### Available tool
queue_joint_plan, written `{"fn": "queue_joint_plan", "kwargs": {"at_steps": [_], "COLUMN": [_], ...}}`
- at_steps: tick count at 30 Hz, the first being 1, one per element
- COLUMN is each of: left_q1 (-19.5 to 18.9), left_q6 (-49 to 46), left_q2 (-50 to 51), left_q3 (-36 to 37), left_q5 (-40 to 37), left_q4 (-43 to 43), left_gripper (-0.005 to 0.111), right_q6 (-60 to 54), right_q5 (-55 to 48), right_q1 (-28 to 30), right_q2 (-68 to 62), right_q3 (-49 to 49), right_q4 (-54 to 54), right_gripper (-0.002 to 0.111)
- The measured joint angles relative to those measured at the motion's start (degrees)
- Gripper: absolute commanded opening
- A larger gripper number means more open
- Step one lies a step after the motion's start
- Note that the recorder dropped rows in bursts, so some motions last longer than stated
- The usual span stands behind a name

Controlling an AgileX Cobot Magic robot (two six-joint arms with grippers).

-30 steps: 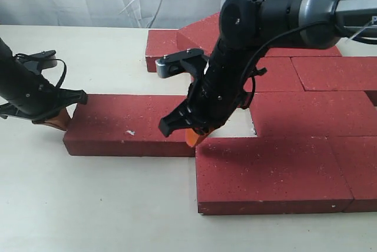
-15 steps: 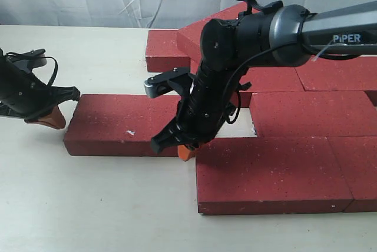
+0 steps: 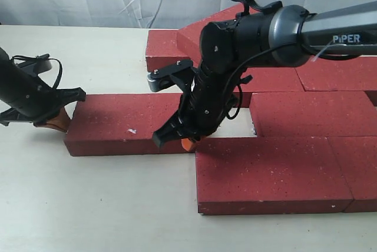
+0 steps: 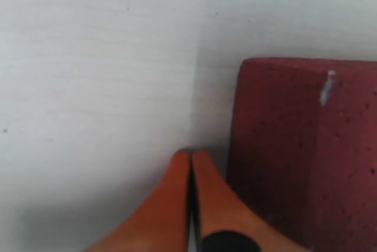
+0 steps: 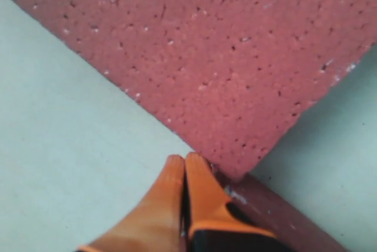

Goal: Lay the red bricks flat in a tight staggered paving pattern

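Observation:
Several red bricks lie flat on the table. The one with a white chip (image 3: 126,123) lies apart on the left, its right end meeting the front brick (image 3: 271,172). My left gripper (image 3: 52,121) is shut and empty, its orange tips on the table by that brick's left end (image 4: 306,146). My right gripper (image 3: 188,143) is also shut, with its tips (image 5: 184,161) at the chipped brick's front right corner (image 5: 224,57), where the front brick's edge (image 5: 283,216) begins. The right arm hides part of the middle bricks.
More bricks fill the right side (image 3: 312,113) and the back (image 3: 330,72). One lies at the back centre (image 3: 162,49), with another (image 3: 203,31) slanted on it. A bare patch of table (image 3: 240,123) shows between bricks. A white cloth hangs behind.
My right gripper has sunk a little at the chipped brick's front right corner. My left gripper drew back a little, then returned to the brick's left end.

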State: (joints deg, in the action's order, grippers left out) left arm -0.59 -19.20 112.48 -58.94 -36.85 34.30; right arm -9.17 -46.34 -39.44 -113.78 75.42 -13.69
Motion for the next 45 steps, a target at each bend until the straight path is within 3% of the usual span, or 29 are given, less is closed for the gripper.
{"fn": "queue_joint_plan", "kwargs": {"at_steps": [14,34,40,45], "left_q1": [0.1,0.1,3.3,3.7], "left_q6": [1.9,3.8,3.8,3.8], "left_q2": [0.1,-3.3,-3.3,-3.3], "left_q3": [-1.5,-1.5,-1.5,-1.5], "left_q5": [-1.3,-5.6,-6.1,-5.2], "left_q4": [-3.6,-8.9,-10.0,-10.2], "left_gripper": [0.000,0.000,0.000,0.000], "right_q6": [1.5,-0.6,-1.1,0.4], "right_q5": [0.1,-2.1,-1.3,1.5], "right_q1": [-0.1,-1.5,-3.0,-3.0], "right_q2": [5.6,3.2,-0.8,-0.8], "right_q3": [0.0,0.0,0.0,0.0], "right_q4": [1.5,-0.5,-0.3,4.4], "right_gripper": [-0.001,-0.001,-0.001,-0.001]}}
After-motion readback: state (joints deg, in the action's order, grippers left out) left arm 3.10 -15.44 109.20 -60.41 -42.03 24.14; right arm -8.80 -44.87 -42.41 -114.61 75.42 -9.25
